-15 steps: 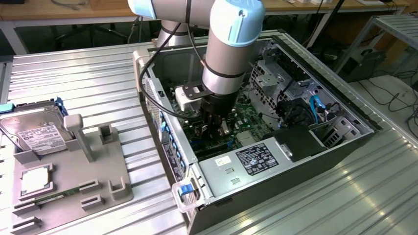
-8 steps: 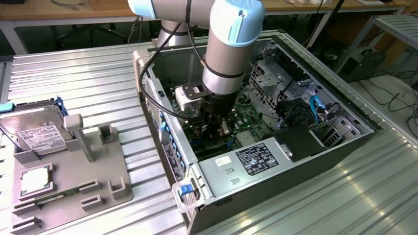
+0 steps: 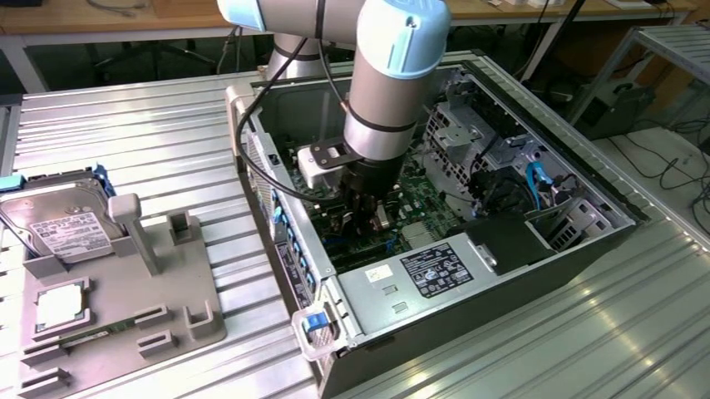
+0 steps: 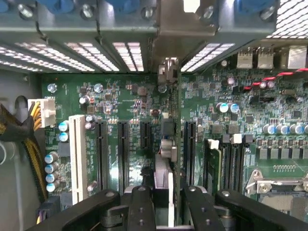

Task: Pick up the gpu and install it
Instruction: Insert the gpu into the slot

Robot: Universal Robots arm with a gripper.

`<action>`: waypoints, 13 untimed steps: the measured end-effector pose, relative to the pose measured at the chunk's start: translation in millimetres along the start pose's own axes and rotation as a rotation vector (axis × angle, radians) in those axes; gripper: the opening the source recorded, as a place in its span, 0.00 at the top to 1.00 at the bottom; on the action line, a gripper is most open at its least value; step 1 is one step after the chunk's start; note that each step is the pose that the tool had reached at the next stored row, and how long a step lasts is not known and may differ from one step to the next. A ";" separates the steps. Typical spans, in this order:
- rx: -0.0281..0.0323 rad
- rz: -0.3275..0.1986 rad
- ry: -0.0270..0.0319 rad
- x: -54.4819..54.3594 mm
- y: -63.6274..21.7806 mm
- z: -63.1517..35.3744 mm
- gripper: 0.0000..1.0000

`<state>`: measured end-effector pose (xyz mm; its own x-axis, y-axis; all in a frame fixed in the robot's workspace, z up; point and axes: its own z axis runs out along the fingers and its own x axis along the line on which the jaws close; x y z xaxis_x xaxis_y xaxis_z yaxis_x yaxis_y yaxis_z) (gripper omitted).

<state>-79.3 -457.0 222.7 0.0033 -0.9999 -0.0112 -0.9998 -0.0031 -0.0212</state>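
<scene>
The gpu (image 4: 176,144) is a thin dark card seen edge-on in the wrist view, standing upright over the green motherboard (image 4: 120,96) among the long black expansion slots (image 4: 123,149), its pale metal bracket (image 4: 185,24) reaching up to the ribbed rear slot covers of the case. The gripper (image 4: 164,204) has black, matte fingers (image 4: 140,207) closed on the gpu's near edge, one finger on each face of the card. In the exterior view the gripper (image 3: 367,212) is sunk inside the open computer case (image 3: 577,249), near the case's rear wall, with the arm (image 3: 388,75) descending steeply from above; its forearm is a smooth grey tube with a light blue joint cap, and a black cable loops beside it. The motherboard is densely populated: a white slot (image 4: 77,154), a white power connector (image 4: 45,111) with yellow and black wires, small cylindrical capacitors, and a metal processor socket frame (image 4: 284,185) toward one corner. Within the case, a silver power supply (image 3: 427,274) with a black label lies along the near edge, and perforated grey drive cages (image 3: 471,125) with a blue cable stand at the far side, to the right of the arm. The case rests on a ribbed aluminium tabletop (image 3: 145,150). Toward the tabletop's edge at the exterior view's left sits a grey moulded fixture (image 3: 133,291) carrying a silver hard drive (image 3: 61,229) with a white label and a small square silver processor chip (image 3: 61,306), both well apart from the gripper.
</scene>
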 end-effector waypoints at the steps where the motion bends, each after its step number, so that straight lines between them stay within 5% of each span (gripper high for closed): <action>1: 0.0000 0.000 0.0000 0.0 0.0 0.0 0.72; 13: 0.0000 0.000 0.0002 0.0 0.0 -0.3 0.57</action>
<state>-79.3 -457.0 223.0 0.0033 -0.9999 -0.0109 -0.9998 -0.0030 -0.0211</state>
